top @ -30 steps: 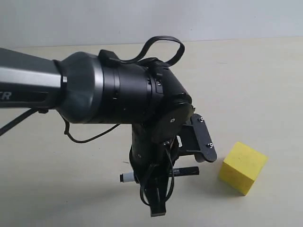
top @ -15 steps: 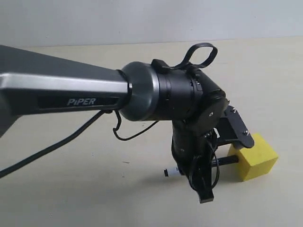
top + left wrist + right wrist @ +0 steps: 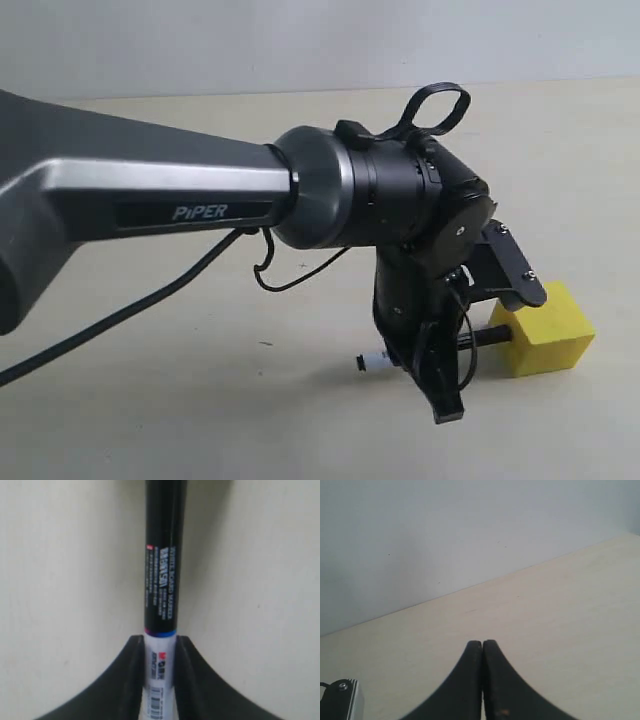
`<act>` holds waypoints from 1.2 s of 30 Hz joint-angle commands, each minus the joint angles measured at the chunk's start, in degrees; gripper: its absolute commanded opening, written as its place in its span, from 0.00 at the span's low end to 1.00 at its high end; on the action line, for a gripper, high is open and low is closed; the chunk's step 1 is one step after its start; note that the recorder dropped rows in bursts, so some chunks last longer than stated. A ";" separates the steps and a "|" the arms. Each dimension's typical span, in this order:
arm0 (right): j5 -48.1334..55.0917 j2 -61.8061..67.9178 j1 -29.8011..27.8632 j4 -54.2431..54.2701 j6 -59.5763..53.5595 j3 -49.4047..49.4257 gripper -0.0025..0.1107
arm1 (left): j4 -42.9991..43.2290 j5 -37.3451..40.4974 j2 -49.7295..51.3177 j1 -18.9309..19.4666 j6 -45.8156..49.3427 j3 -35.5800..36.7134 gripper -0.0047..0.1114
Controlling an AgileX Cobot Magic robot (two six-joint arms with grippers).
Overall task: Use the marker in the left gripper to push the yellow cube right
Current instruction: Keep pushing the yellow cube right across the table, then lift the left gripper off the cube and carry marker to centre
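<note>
**marker tip against the cube, left end effector clenched on the barrel**

the left end effector point(image 3: 436, 382) points down toward the table point(image 3: 150, 400), with its fingers clamped on the marker point(image 3: 484, 338). the marker lies roughly level, just above the table. its white end sticks out on the left of the fingers, and its black end reaches right to the cube point(image 3: 552, 336). in the exterior view that black end appears to touch the cube's left face, low down.

the cube sits flat on the table at the right of the exterior view, just right of the wrist. a black plate on the wrist covers its upper left corner.

in the left wrist view the two fingers pinch the marker's white printed section, and the long black part with small print runs away from the camera over bare table.

the grey arm point(image 3: 160, 190) marked "piper" comes in from the left, with a black cable point(image 3: 437, 104) looping above the wrist.

the right end effector point(image 3: 482, 647) is pressed closed on nothing, over bare table near a pale wall point(image 3: 445, 530).
</note>
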 commanded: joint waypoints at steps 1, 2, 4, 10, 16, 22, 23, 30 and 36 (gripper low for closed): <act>-0.07 -0.36 -0.37 -0.05 0.02 0.26 0.02 | -1.03 4.25 1.09 0.01 0.84 -2.96 0.04; -0.07 -0.36 -0.37 -0.05 0.02 0.26 0.02 | 0.04 7.42 1.09 0.01 0.84 -2.96 0.04; -0.07 -0.36 -0.37 -0.05 0.02 0.26 0.02 | 3.66 11.99 1.09 0.01 -0.50 -2.96 0.04; -0.07 -0.36 -0.37 -0.05 0.02 0.26 0.02 | 9.89 15.34 1.09 0.01 -4.22 -2.96 0.04; -0.07 -0.36 -0.37 -0.05 0.02 0.26 0.02 | 9.74 16.66 0.32 0.76 -4.22 -2.96 0.04; -0.07 -0.36 -0.37 -0.05 0.02 0.26 0.02 | 5.56 16.66 -5.92 5.94 -6.17 0.15 0.04; -0.07 -0.36 -0.37 -0.05 0.02 0.26 0.02 | 5.16 16.26 -7.42 7.36 -8.61 1.32 0.04; -0.07 -0.36 -0.37 -0.05 0.02 0.26 0.02 | 3.58 4.70 -16.83 17.94 -23.73 12.36 0.04; -0.07 -0.36 -0.37 -0.05 0.02 0.26 0.02 | -0.38 -5.56 -19.34 22.15 -38.85 18.08 0.04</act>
